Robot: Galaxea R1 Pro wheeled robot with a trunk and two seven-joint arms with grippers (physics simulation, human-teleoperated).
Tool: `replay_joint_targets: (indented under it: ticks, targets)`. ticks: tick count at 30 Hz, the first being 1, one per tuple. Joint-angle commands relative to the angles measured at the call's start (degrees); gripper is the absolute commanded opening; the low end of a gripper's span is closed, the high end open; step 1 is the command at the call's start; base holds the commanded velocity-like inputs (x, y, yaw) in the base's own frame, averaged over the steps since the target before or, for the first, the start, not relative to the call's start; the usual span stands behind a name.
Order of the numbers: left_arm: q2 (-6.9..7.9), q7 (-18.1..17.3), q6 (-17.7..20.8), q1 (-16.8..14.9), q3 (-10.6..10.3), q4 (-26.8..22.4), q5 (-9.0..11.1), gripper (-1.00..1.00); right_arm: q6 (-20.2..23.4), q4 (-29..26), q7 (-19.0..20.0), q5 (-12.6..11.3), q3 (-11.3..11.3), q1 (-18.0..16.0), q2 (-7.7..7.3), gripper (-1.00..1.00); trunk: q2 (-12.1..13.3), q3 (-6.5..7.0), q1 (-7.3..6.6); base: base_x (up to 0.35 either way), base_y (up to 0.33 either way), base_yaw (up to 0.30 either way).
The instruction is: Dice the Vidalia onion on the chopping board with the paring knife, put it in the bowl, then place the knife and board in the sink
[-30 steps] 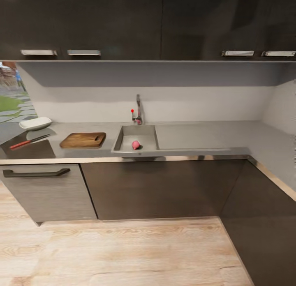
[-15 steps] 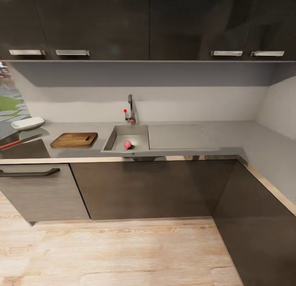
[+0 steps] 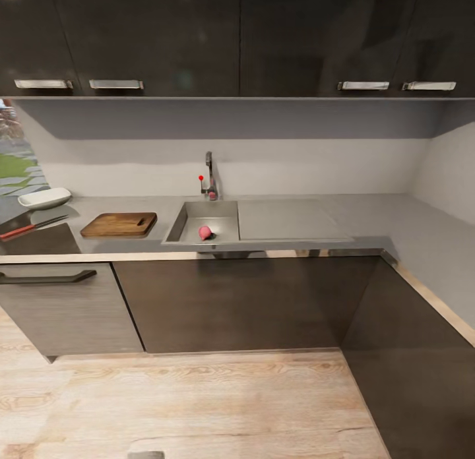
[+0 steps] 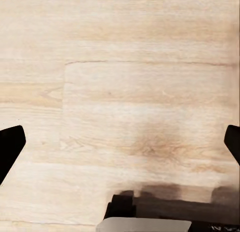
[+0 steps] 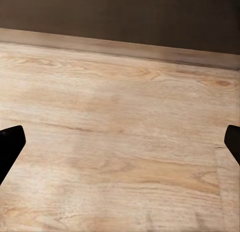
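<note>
1. Lying in the sink (image 3: 188, 216), the Vidalia onion (image 3: 205, 232) awaits pickup.
2. The chopping board (image 3: 119, 224) sits just beside the basin (handy for dicing).
3. The left gripper (image 4: 120, 142) and right gripper (image 5: 120, 142) hang spread wide over the floor (image 3: 198, 399), holding nothing.

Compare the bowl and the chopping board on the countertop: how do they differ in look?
The bowl is white with a raised rim; the chopping board is brown, flat wood. The bowl sits farther left and back; the chopping board lies beside the sink. Both rest empty on the countertop.
</note>
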Motion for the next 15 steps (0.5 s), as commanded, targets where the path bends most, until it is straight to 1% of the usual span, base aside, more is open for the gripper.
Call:
replay_joint_targets:
  ticks: [1, 2, 3, 4, 6, 7, 8, 9, 10, 11, 12, 13, 14, 15]
  targets:
    - [-0.37, 0.15, 3.89, -0.02, 0.07, -3.95, 0.0, 1.0, -0.05, 0.04, -0.6, 0.53, 0.15, -0.02, 0.0, 1.0, -0.03, -0.06, 0.0, 0.0, 0.0, 0.0]
    - [-0.49, 0.15, 5.66, -0.04, 0.07, -5.59, -0.03, 1.0, -0.04, 0.04, -0.62, 0.52, 0.15, -0.01, 0.0, 1.0, -0.03, -0.06, 0.0, 0.0, 0.0, 0.0]
    - [-0.7, 0.14, 9.21, -0.12, 0.07, -8.91, -0.02, 1.0, -0.04, 0.04, -0.62, 0.52, 0.15, -0.02, -0.01, 1.0, -0.03, -0.06, 0.0, 0.0, 0.0, 0.0]
    - [-0.88, 0.14, 14.38, -0.3, 0.03, -13.8, -0.02, 1.0, -0.04, 0.04, -0.64, 0.53, 0.15, -0.01, -0.01, 1.0, -0.03, -0.06, 0.0, 0.0, 0.0, 0.0]
    - [-0.96, 0.13, 17.72, -0.48, 0.02, -17.11, 0.01, 1.0, -0.04, 0.04, -0.66, 0.55, 0.15, -0.02, -0.01, 1.0, -0.03, -0.06, 0.0, 0.0, 0.0, 0.0]
    - [-1.07, 0.13, 20.61, -0.75, 0.0, -20.16, 0.03, 1.0, -0.04, 0.04, -0.67, 0.56, 0.15, -0.01, -0.01, 1.0, -0.03, -0.06, 0.0, 0.0, 0.0, 0.0]
    - [-1.37, 0.16, 23.16, -1.3, 0.0, -22.94, 0.04, 1.0, -0.04, 0.05, -0.67, 0.56, 0.15, -0.02, -0.01, 1.0, -0.03, -0.06, 0.0, 0.0, 0.0, 0.0]
    - [-1.61, 0.17, 24.27, -1.62, 0.0, -24.21, 0.03, 1.0, -0.04, 0.05, -0.68, 0.56, 0.13, -0.03, -0.01, 1.0, -0.03, -0.06, 0.0, 0.0, 0.0, 0.0]
    - [-2.13, 0.19, 26.27, -2.36, -0.02, -26.49, 0.01, 1.0, -0.04, 0.05, -0.68, 0.53, 0.13, -0.03, -0.01, 1.0, -0.03, -0.06, 0.0, 0.0, 0.0, 0.0]
    - [-2.92, 0.2, 28.77, -3.81, -0.05, -29.25, -0.02, 1.0, -0.04, 0.05, -0.67, 0.52, 0.14, -0.04, -0.01, 1.0, -0.03, -0.06, 0.0, 0.0, 0.0, 0.0]
    - [-3.3, 0.21, 30.36, -5.06, -0.07, -30.6, -0.02, 1.0, -0.04, 0.05, -0.66, 0.51, 0.14, -0.02, -0.01, 1.0, -0.03, -0.06, 0.0, 0.0, 0.0, 0.0]
    - [-3.43, 0.21, 31.19, -5.76, -0.08, -31.13, -0.02, 1.0, -0.03, 0.05, -0.65, 0.5, 0.14, -0.03, -0.01, 1.0, -0.03, -0.06, 0.0, 0.0, 0.0, 0.0]
    - [-3.62, 0.21, 33.0, -7.29, -0.08, -31.94, -0.02, 1.0, -0.03, 0.05, -0.65, 0.49, 0.15, -0.03, -0.01, 1.0, -0.03, -0.06, 0.0, 0.0, 0.0, 0.0]
    - [-3.87, 0.22, 36.88, -10.67, -0.09, -32.96, -0.02, 1.0, -0.03, 0.05, -0.62, 0.51, 0.15, -0.04, -0.01, 1.0, -0.03, -0.06, 0.0, 0.0, 0.0, 0.0]
